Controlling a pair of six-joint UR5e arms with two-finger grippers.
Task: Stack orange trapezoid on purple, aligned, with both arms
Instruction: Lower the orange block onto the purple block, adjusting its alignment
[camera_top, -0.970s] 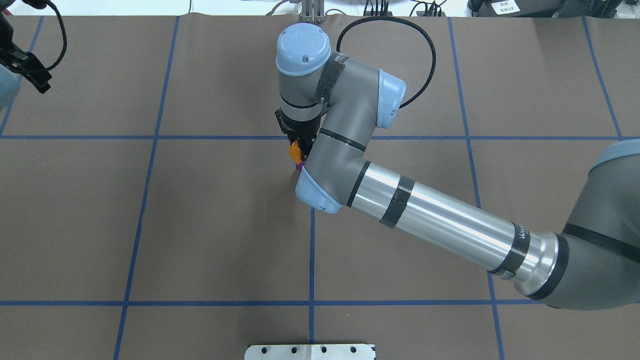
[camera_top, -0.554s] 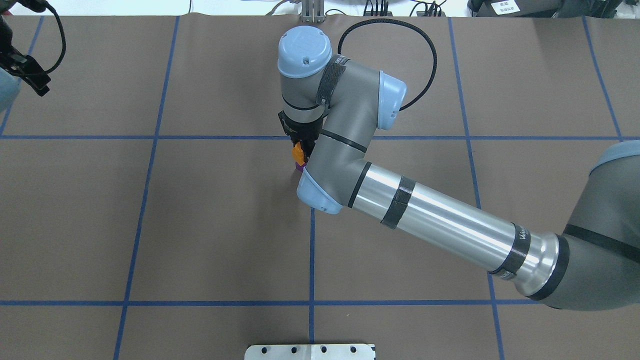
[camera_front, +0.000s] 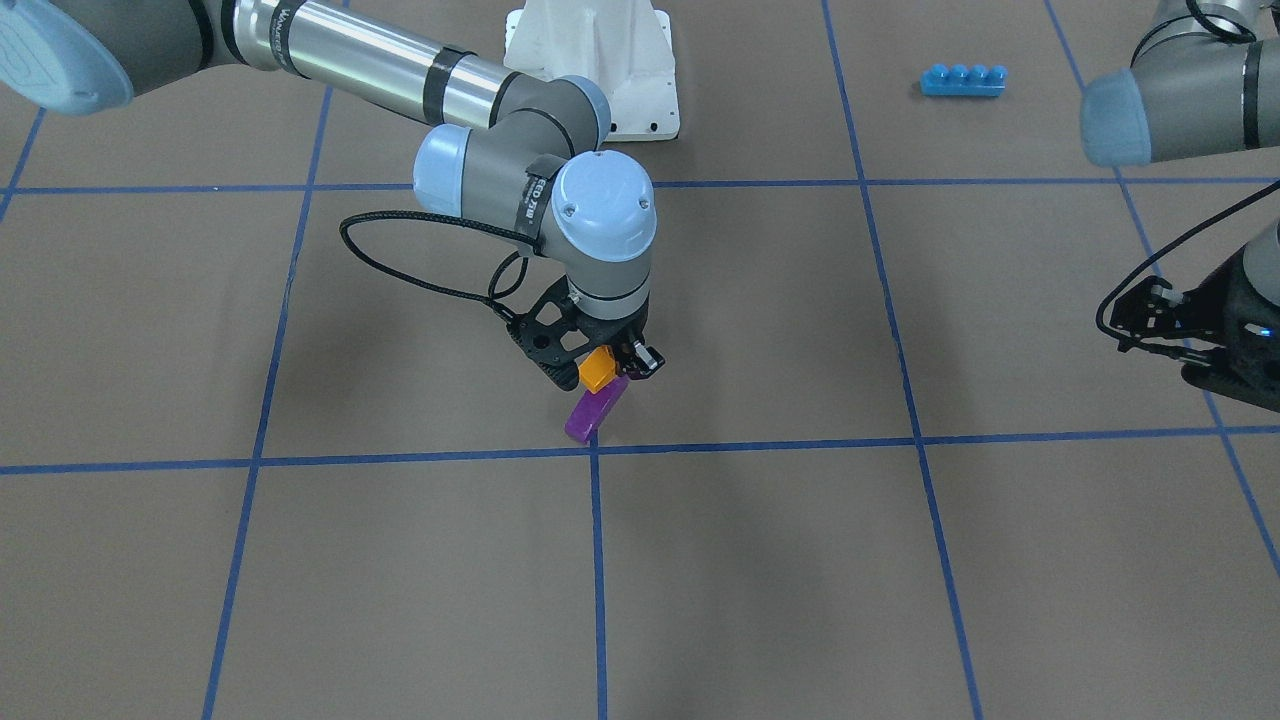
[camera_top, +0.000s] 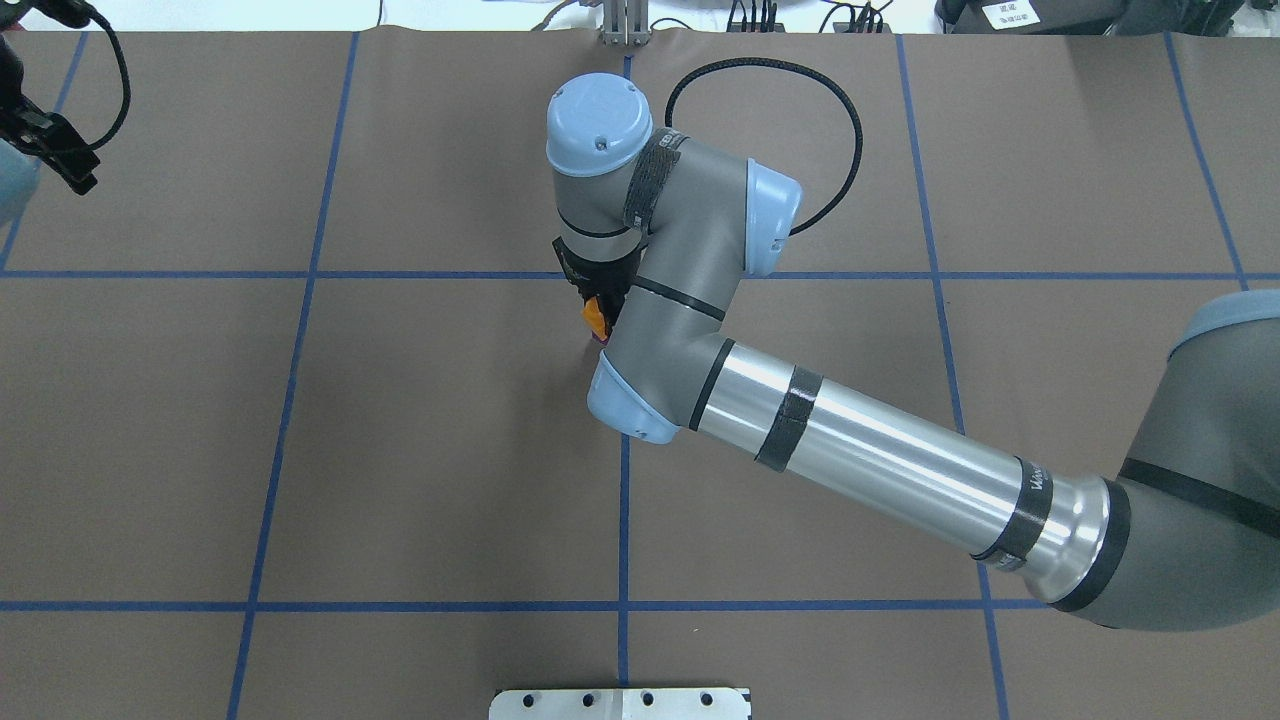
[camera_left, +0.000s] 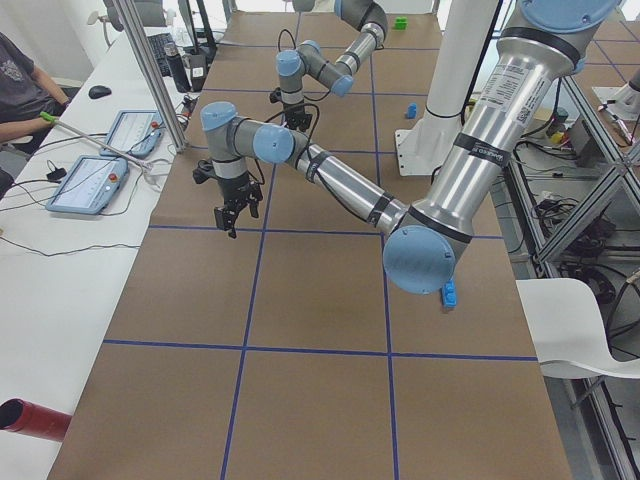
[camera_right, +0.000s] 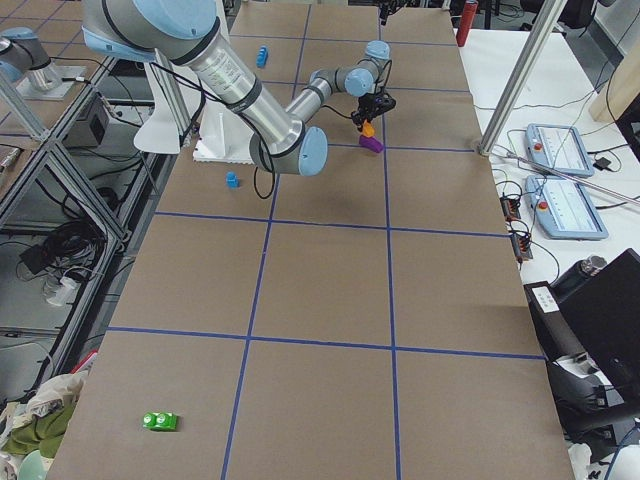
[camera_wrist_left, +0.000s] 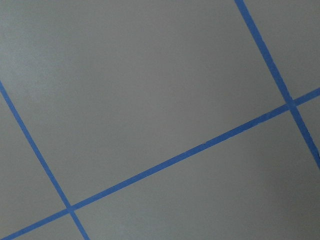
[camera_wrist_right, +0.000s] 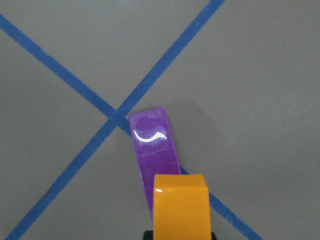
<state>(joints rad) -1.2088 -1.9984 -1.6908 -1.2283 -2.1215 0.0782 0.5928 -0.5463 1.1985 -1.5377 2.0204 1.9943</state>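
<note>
While the purple block (camera_front: 593, 410) lies flat on the counter (camera_front: 900, 580), with one end just beside a crossing of blue tape lines (camera_front: 400, 460), the orange trapezoid (camera_front: 597, 371) is held above its other end. It is held by the jaws of the right arm (camera_front: 330, 45), which are closed on the orange piece from two sides. From the right wrist camera, the orange trapezoid is seen covering the near end of the purple block. The two are set at a slight angle to each other, not lined up, and whether they touch cannot be told. The left arm (camera_front: 1180, 100) is seen well apart, off to the side, and its jaws are open. Only bare counter and tape are shown by its wrist camera. A long blue four-stud brick (camera_front: 962, 80) is seen far from the stack, to one side of the white base pedestal (camera_front: 595, 70).
</note>
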